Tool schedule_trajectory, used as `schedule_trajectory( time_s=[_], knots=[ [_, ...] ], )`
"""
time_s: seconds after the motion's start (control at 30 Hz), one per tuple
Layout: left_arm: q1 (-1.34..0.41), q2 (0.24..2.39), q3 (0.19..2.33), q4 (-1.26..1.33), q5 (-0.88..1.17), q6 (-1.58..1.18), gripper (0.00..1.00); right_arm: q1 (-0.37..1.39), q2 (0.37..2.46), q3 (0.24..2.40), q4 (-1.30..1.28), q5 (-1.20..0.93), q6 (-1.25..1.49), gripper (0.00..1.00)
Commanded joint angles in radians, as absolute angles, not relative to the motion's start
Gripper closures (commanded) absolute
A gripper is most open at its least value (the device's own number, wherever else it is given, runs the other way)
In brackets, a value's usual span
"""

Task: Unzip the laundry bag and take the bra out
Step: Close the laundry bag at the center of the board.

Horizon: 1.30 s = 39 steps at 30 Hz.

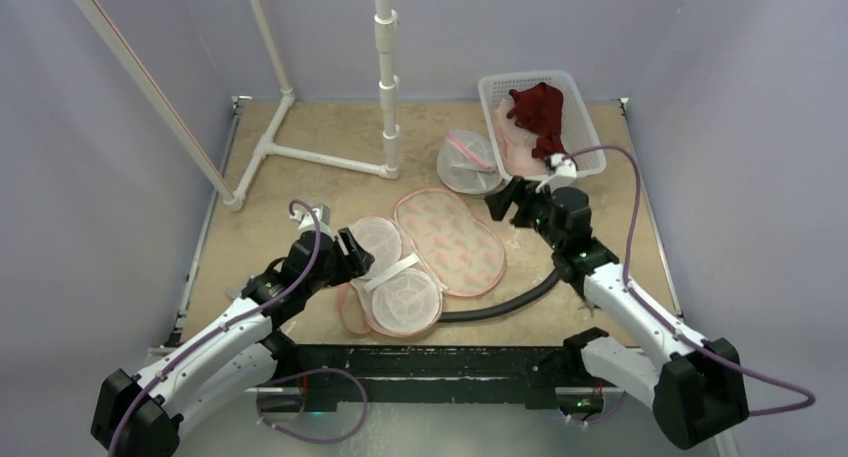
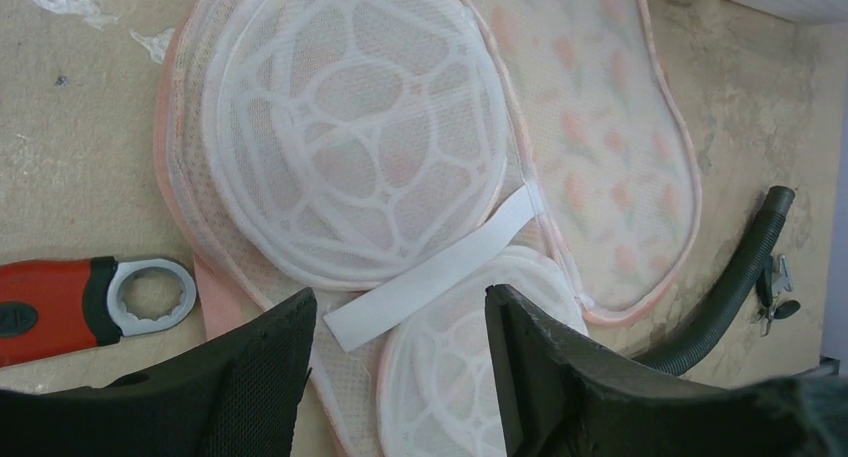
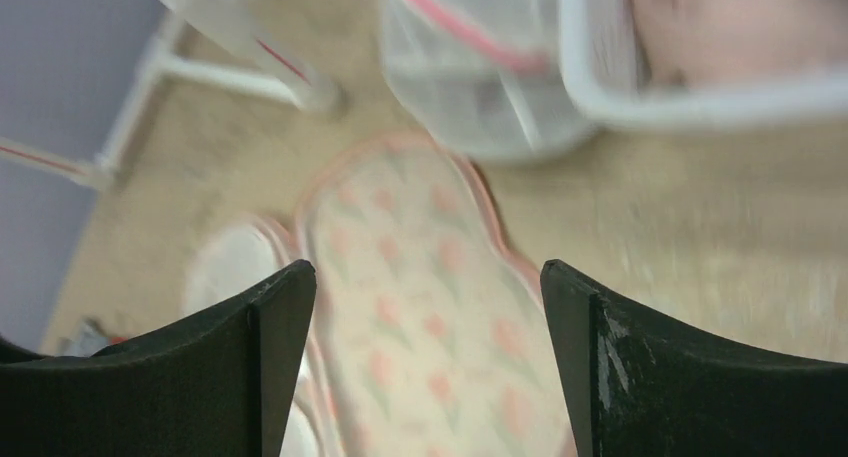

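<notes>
Tan table [image 1: 330, 127], laundry bag [image 1: 450, 239], basket [image 1: 520, 75], hose [image 1: 510, 305]

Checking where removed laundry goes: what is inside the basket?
In the basket, a dark red garment lies on top of a pale pink garment. Whatever is under them, including most of the floor, is covered.

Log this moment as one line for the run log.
laundry bag: unzipped, floral flap laid open | left gripper: open, pointed at white strap | right gripper: open, empty
</notes>
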<state>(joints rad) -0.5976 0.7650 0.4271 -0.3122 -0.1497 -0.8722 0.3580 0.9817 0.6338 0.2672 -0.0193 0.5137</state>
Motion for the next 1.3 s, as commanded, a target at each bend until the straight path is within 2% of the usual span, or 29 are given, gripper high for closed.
schedule_trajectory(
  time_s=[0.0, 0.17, 0.3, 0.43, 0.67, 0.77, 1.0, 1.2, 1.27],
  knots=[
    [-0.594, 0.737, 0.381, -0.271, -0.145, -0.901, 0.39, 0.360, 1.014, 0.500, 0.263, -0.015, 0.554, 0.17],
    [-0.594, 0.708, 0.367, -0.272, -0.141, -0.920, 0.41, 0.359, 1.132, 0.449, 0.313, 0.015, 0.540, 0.33],
    [-0.594, 0.679, 0.367, -0.297, -0.153, -0.929, 0.42, 0.359, 1.207, 0.454, 0.328, 0.022, 0.534, 0.40],
    [-0.594, 0.661, 0.364, -0.315, -0.160, -0.934, 0.42, 0.360, 1.269, 0.483, 0.301, 0.025, 0.539, 0.44],
    [-0.593, 0.673, 0.359, -0.287, -0.160, -0.935, 0.42, 0.374, 1.316, 0.505, 0.231, 0.013, 0.548, 0.43],
    [-0.594, 0.680, 0.344, -0.257, -0.150, -0.944, 0.42, 0.386, 1.335, 0.514, 0.199, 0.021, 0.548, 0.48],
    [-0.594, 0.702, 0.348, -0.217, -0.132, -0.950, 0.42, 0.434, 1.381, 0.537, 0.138, 0.042, 0.553, 0.68],
    [-0.594, 0.713, 0.388, -0.223, -0.134, -0.942, 0.42, 0.444, 1.310, 0.584, 0.086, 0.070, 0.521, 0.98],
    [-0.594, 0.711, 0.411, -0.239, -0.140, -0.933, 0.42, 0.444, 1.256, 0.614, 0.061, 0.063, 0.497, 1.00]
  ],
)
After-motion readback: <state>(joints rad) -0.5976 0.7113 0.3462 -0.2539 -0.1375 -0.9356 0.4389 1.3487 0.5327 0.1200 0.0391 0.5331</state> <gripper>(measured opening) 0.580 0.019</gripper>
